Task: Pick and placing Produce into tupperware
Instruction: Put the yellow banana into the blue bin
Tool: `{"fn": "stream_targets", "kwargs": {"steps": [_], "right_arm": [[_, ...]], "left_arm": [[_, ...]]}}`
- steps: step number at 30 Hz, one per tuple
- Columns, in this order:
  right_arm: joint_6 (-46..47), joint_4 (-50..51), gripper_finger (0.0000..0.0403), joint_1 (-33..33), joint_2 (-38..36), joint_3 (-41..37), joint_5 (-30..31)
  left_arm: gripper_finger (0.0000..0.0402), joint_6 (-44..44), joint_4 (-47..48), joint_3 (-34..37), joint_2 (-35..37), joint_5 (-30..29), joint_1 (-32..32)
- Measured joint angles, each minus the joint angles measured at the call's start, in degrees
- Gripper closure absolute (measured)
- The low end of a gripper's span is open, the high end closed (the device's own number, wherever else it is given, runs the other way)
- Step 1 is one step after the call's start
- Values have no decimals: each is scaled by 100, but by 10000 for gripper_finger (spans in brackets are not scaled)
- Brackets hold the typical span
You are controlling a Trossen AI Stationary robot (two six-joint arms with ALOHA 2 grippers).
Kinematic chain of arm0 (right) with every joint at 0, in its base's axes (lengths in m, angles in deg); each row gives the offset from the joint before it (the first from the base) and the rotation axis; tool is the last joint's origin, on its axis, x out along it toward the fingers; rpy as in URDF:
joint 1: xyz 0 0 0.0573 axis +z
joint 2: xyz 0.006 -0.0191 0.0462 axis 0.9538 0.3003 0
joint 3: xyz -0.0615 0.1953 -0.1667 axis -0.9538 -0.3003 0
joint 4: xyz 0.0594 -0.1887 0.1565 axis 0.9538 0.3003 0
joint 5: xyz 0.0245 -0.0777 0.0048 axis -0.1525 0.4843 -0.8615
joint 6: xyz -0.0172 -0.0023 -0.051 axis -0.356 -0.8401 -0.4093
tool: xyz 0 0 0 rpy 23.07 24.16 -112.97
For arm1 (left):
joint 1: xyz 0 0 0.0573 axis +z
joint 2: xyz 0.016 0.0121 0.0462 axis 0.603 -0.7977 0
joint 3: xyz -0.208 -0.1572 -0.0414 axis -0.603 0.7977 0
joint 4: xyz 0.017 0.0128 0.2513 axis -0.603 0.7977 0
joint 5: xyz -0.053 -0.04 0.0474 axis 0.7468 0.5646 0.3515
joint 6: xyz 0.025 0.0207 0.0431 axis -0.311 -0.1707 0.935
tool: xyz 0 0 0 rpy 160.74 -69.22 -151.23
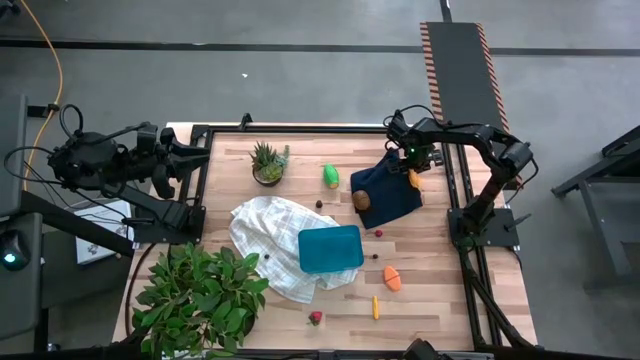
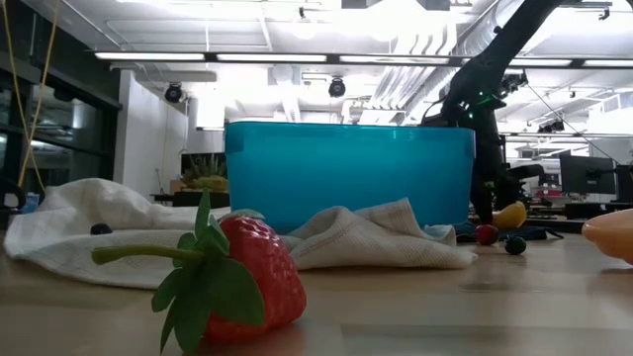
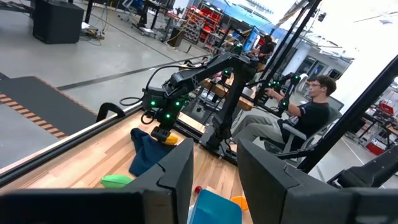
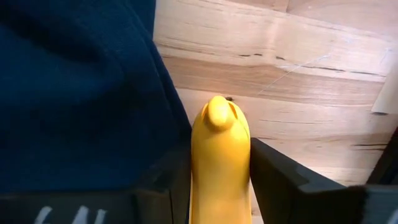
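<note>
Closest to the low camera lies the red toy strawberry with its green stalk, at the table's front edge. By size, the pale wooden table comes first, then the big leafy green plant at its front-left corner. A white checked cloth lies crumpled mid-table, and the teal-blue rectangular plastic box sits on the cloth's right part. A dark navy cloth lies near the right rear, with the brown round toy fruit on its left edge.

The right gripper hangs at the navy cloth's right edge, its two dark fingers pressed against either side of the yellow toy banana, which stands between them just beside the cloth. The left gripper waits off the table's left rear corner, fingers parted around nothing.

Smaller items: a small potted spiky succulent, the green toy fruit right of it, the orange wedge and tiny carrot front-right of the box.
</note>
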State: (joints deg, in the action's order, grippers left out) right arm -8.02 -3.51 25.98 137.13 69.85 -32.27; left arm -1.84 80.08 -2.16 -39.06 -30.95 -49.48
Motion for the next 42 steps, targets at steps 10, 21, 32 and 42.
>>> {"fn": "stream_targets", "kwargs": {"steps": [10,21,32,42], "right_arm": [[-176,186,276,4,-10,69,0],[-179,337,276,7,-561,621,-121],[-321,259,276,55,-874,1641,-612],[-478,-61,276,351,-874,2991,-808]], "left_arm": [[291,0,-1,0,1,0,0],[291,2,-2,0,2,0,-1],[291,4,-2,0,1,0,-1],[291,7,-3,0,0,0,0]]}}
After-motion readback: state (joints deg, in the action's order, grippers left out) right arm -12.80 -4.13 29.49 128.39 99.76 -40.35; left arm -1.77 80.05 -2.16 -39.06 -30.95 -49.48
